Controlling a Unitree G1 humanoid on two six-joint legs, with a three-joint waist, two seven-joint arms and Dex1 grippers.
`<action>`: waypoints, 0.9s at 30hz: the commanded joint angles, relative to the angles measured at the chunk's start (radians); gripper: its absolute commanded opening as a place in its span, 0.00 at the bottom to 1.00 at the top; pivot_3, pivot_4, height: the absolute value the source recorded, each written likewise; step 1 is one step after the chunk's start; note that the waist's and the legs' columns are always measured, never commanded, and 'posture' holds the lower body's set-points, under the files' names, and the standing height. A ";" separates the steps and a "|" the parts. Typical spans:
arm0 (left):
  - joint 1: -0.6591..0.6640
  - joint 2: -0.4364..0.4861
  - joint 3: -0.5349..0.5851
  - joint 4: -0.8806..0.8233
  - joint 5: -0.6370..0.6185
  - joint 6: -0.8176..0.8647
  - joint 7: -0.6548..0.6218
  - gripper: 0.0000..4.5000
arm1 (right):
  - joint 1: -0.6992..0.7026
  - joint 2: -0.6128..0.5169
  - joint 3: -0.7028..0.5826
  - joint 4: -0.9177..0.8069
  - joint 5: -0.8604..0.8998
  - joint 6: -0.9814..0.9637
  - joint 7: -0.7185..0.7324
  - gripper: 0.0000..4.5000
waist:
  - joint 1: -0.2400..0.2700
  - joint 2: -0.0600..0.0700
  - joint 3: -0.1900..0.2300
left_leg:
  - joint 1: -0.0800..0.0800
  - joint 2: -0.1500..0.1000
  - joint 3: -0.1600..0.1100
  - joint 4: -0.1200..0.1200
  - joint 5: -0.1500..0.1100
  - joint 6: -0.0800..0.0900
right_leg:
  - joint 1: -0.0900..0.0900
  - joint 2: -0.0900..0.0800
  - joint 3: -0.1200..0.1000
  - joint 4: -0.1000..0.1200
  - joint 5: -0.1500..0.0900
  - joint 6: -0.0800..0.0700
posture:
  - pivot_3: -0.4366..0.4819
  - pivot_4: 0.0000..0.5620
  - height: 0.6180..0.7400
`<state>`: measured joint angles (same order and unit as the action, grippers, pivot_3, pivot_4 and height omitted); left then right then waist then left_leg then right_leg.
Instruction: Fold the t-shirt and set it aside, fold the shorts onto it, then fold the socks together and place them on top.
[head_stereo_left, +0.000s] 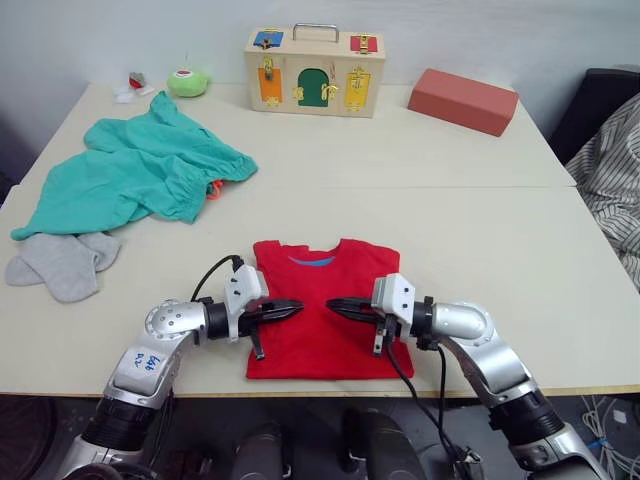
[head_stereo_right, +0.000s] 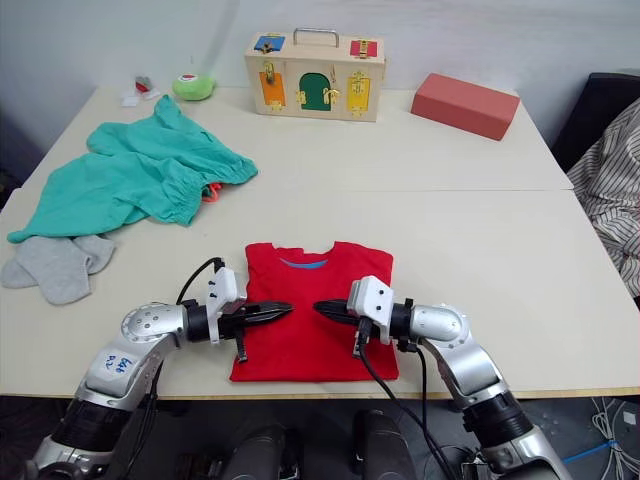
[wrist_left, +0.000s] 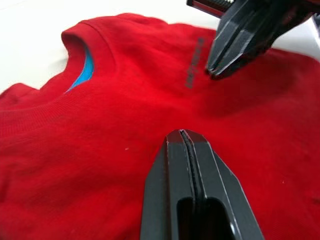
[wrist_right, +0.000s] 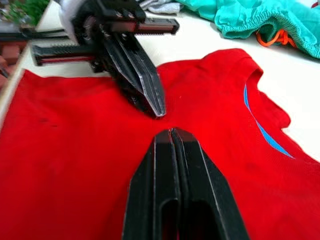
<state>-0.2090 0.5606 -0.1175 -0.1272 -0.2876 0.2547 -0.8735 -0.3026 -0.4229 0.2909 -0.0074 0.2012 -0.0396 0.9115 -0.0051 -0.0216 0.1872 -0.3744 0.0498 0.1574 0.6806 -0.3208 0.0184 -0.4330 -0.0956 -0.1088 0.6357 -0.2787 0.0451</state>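
Both arms reach inward over the t-shirt (head_stereo_left: 318, 305), left gripper (head_stereo_left: 297, 309) and right gripper (head_stereo_left: 333, 306) pinched together, tips nearly meeting.

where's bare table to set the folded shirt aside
Free: the wide stretch right of the t-shirt, below the red block; also the strip between the shirt and the wooden latch box. Crowded: the left side, with the shorts and socks.
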 joint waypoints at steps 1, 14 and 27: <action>0.028 0.013 -0.006 0.058 0.062 -0.064 0.010 0.00 | -0.021 0.015 -0.049 0.088 -0.037 -0.038 -0.063 0.01 | -0.001 0.000 0.000 | 0.001 0.000 0.000 0.000 0.000 0.000 | 0.001 0.000 0.000 0.000 0.000 0.000 | 0.48 0.27 1.00; 0.036 -0.023 0.063 0.190 0.031 -0.188 0.024 0.00 | -0.106 0.053 -0.293 0.395 0.007 -0.032 -0.254 0.01 | -0.014 0.002 -0.002 | 0.007 0.001 -0.001 -0.001 -0.001 -0.001 | 0.005 -0.002 0.000 0.004 0.000 -0.001 | 0.48 0.27 1.00; -0.134 -0.065 0.116 0.222 -0.045 -0.084 0.028 0.00 | -0.153 0.097 -0.112 0.229 -0.048 -0.069 -0.081 0.01 | -0.025 0.003 -0.001 | 0.004 0.001 -0.002 -0.002 0.000 -0.002 | 0.003 -0.001 -0.001 0.004 0.000 -0.001 | 0.48 0.27 1.00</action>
<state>-0.3261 0.5013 0.0081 0.0755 -0.3645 0.1897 -0.8623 -0.4360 -0.3355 0.1653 0.2152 0.1720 -0.1061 0.8247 -0.0298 -0.0185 0.1858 -0.3704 0.0503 0.1553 0.6782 -0.3209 0.0162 -0.4302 -0.0964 -0.1100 0.6391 -0.2789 0.0444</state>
